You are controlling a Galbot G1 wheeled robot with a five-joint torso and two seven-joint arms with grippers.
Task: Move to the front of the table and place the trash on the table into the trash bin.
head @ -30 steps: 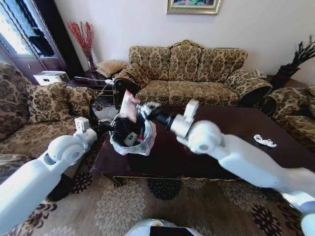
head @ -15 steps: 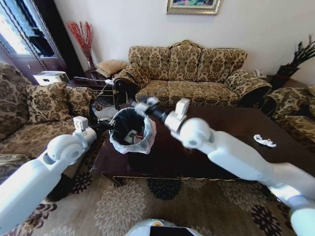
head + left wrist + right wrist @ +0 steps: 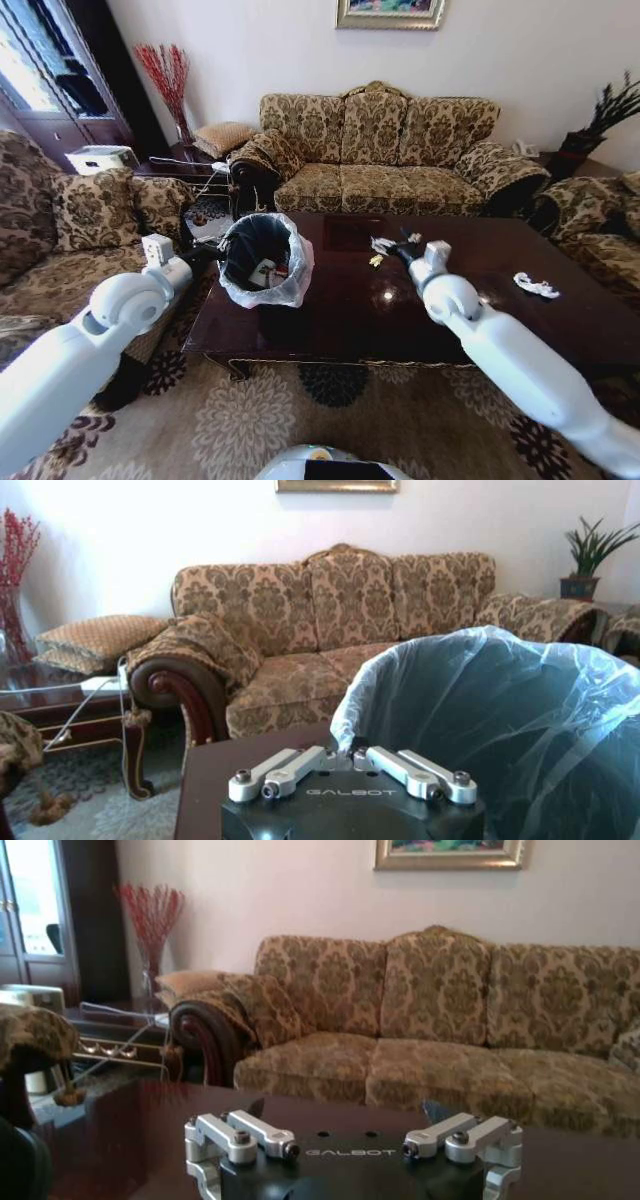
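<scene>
The trash bin (image 3: pixel 264 262), black with a whitish bag over its rim, is tilted over the left end of the dark table (image 3: pixel 340 312). My left gripper (image 3: pixel 214 254) is shut on the bin's rim (image 3: pixel 352 744). Red-and-white trash (image 3: pixel 266 273) lies inside the bin. My right gripper (image 3: pixel 397 246) is low over the table's middle, open (image 3: pixel 345 1110) and holding nothing. Small trash bits (image 3: pixel 380 243) lie just beside it on its left. A crumpled white wrapper (image 3: pixel 537 287) lies near the table's right end.
A patterned sofa (image 3: pixel 385 150) stands behind the table and an armchair (image 3: pixel 80 225) to the left. A side table (image 3: pixel 190 160) with a vase of red twigs is at the back left. Patterned carpet (image 3: pixel 330 420) lies in front.
My right gripper held a red-and-white item over the bin one second ago. That item is gone from it, and the arm has swung right and down to the table's middle. The left arm kept the bin.
</scene>
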